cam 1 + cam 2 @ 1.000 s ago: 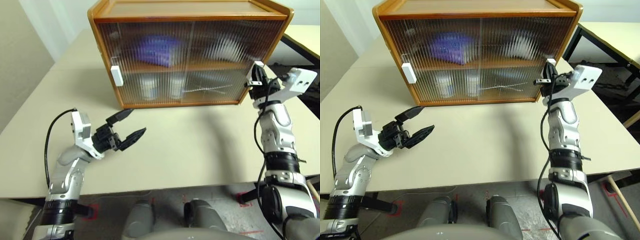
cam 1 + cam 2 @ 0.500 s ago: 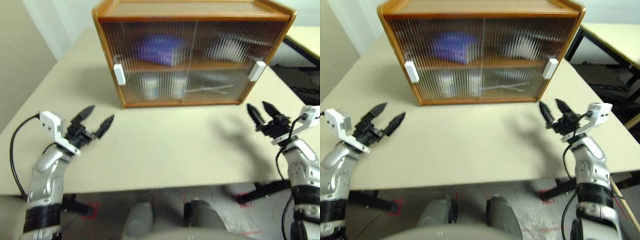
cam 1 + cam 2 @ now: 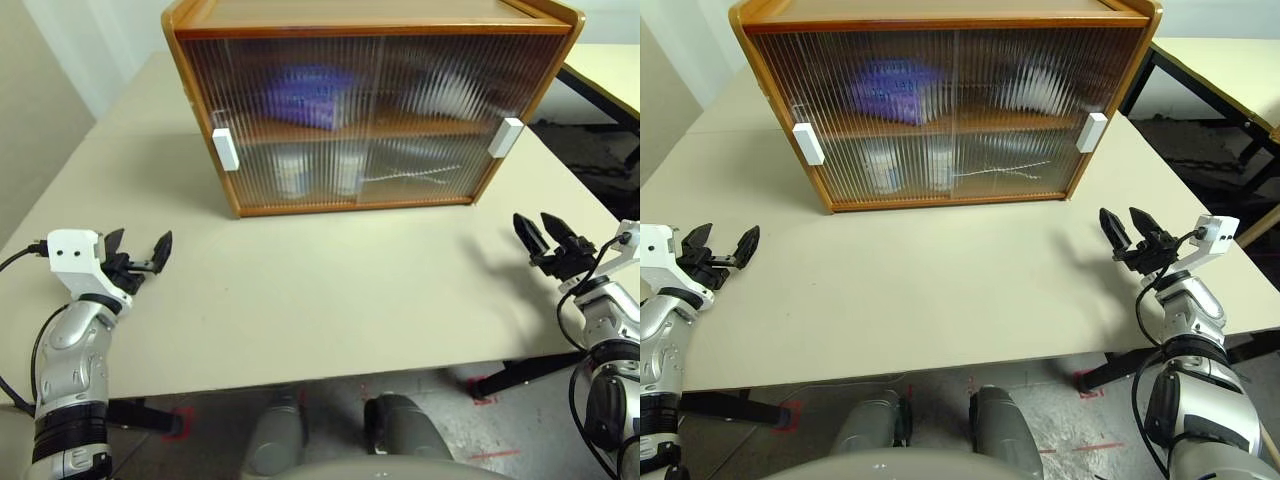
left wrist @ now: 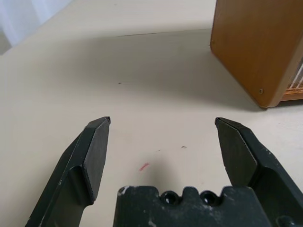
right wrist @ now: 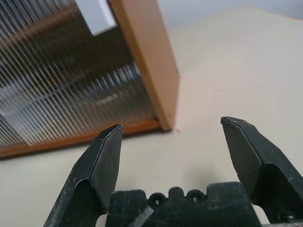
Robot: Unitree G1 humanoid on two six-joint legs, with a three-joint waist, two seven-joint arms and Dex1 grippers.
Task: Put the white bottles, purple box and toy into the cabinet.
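Both our grippers, left gripper [image 3: 140,258] and right gripper [image 3: 548,238], spread wide, empty, near the table's [image 3: 330,290] side edges. Cabinet [image 3: 370,100]: doors shut, mid-table. Purple box [image 3: 310,97] upper shelf, white bottles [image 3: 318,172] lower, blurred behind ribbing; toy we cannot identify, so one item may be left unstowed.

Honey-brown cabinet [image 3: 205,110] – ribbed translucent doors; purple box [image 3: 312,97], seemingly lilac.

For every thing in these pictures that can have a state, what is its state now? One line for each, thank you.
cabinet: both sliding doors closed.
purple box: inside, upper shelf, behind the left door.
white bottles: inside, lower shelf, upright.
left gripper: open, empty, over the table.
right gripper: open, empty, apart from the cabinet.
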